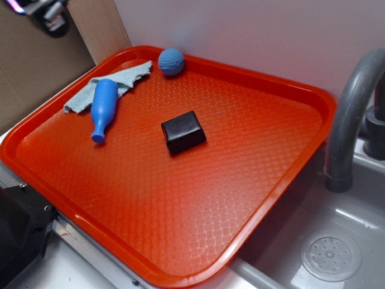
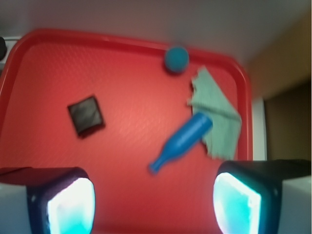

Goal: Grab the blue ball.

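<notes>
Four things lay on the red tray (image 1: 289, 174): the blue ball (image 1: 171, 61) against the far rim, a grey cloth (image 1: 114, 84) just beside it, a blue bottle (image 1: 103, 109) lying partly on the cloth, and a black block (image 1: 183, 131) mid-tray. The gripper (image 2: 153, 204) hung spread and empty above the tray, well apart from the ball.

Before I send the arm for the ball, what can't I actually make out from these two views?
- Gripper: wrist view shows only two fingers, wide apart, cut by the bottom edge; exterior view shows a blurred bit at the top-left corner.
- Ball: blurred in the wrist view, texture unreadable.
- Cloth: partly under the bottle in both views.
- Tray: near rim cut off in the wrist view.
</notes>
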`<state>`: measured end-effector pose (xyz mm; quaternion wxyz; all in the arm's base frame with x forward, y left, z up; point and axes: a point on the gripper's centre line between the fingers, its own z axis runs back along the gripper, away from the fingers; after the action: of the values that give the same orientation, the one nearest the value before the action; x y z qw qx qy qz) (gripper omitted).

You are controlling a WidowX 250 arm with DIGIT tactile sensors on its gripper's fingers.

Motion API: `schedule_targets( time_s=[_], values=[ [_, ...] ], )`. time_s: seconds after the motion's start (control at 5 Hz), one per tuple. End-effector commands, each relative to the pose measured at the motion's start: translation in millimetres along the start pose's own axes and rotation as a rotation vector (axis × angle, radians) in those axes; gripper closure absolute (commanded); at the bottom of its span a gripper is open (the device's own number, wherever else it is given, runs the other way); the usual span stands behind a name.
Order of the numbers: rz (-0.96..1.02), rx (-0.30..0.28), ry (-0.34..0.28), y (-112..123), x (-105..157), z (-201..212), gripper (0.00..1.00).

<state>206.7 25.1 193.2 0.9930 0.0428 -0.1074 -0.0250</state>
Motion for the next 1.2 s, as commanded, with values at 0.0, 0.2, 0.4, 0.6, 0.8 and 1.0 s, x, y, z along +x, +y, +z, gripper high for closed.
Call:
schedule_targets(
  time_s=[0.0, 0.2, 0.4, 0.6, 0.8, 1.0],
  values=[
    [0.084, -0.041, -0.074, 14, 16, -13, 0.0],
    [0.084, -0.041, -0.074, 14, 16, -13, 0.0],
    [0.084, -0.041, -0.074, 14, 16, -13, 0.0],
    [0.084, -0.041, -0.074, 14, 16, -13, 0.0],
    [0.08, 0.076, -0.082, 24, 56, -64, 0.0],
    [-0.071, 0.024, -0.109, 32, 88, -99, 0.0]
  ],
)
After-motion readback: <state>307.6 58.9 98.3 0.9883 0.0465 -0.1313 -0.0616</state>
